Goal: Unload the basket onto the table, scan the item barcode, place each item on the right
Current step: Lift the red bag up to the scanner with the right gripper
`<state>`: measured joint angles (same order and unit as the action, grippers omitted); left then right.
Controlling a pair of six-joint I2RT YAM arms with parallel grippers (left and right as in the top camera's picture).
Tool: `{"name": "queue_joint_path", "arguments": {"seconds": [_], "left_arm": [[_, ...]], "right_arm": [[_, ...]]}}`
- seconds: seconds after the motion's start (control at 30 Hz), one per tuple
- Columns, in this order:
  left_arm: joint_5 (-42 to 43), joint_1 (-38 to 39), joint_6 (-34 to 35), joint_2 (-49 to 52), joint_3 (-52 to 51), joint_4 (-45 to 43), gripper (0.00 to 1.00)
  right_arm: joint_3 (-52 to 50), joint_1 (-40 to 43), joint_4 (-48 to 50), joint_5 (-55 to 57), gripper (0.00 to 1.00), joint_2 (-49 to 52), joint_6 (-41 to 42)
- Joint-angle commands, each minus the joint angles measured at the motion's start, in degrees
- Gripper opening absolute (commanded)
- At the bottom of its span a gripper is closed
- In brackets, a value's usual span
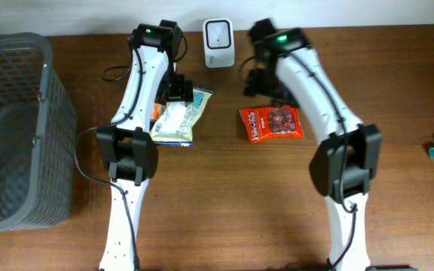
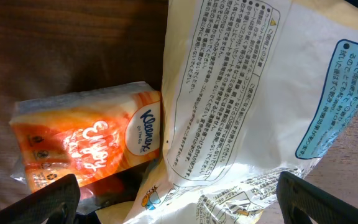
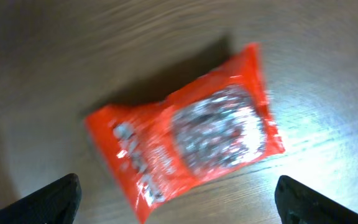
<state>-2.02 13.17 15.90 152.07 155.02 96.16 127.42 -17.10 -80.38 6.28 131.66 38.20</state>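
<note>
While your right gripper point(image 3: 185, 200) hangs open above it, the red snack packet point(image 1: 271, 123) lies on the desk point(image 1: 224, 196) — near the scanner point(image 1: 218, 44); your left gripper point(image 2: 188, 200) stands open over a white packet point(image 1: 178, 119).

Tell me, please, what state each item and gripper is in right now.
red snack packet, lying flat, not held.
white bag, lying flat, overlapping the tissue pack.
tissue pack, partly under the white bag.
scanner, standing upright.
left gripper, open, holding nothing.
right gripper, open, holding nothing.
</note>
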Motion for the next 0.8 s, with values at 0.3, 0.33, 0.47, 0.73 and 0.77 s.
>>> {"name": "queue_joint_path", "arguments": {"seconds": [0.3,0.33,0.47,0.73,0.77], "left_arm": [[-0.81,0.28,0.57,0.42,-0.26,-0.09,0.99],[-0.81,0.26,0.57,0.42,-0.26,-0.09,0.99],[-0.81,0.26,0.57,0.42,-0.26,-0.07,0.99],[-0.81,0.28,0.57,0.42,-0.26,-0.07,0.99],[-0.81,0.28,0.57,0.42,-0.26,-0.07,0.99]], "right_arm": [[-20.57,4.39,13.46,-12.15,0.99,-0.68,27.28],[-21.4,3.76,14.6,-12.07,0.99,-0.68,27.3],[-22.25,1.97,18.14,-11.65,0.93,-0.11,28.57],[-22.08,2.08,24.04,-6.97,0.41,-0.09,13.9],[-21.62,2.1,24.76,-7.08,0.41,-0.13,11.69]]}}
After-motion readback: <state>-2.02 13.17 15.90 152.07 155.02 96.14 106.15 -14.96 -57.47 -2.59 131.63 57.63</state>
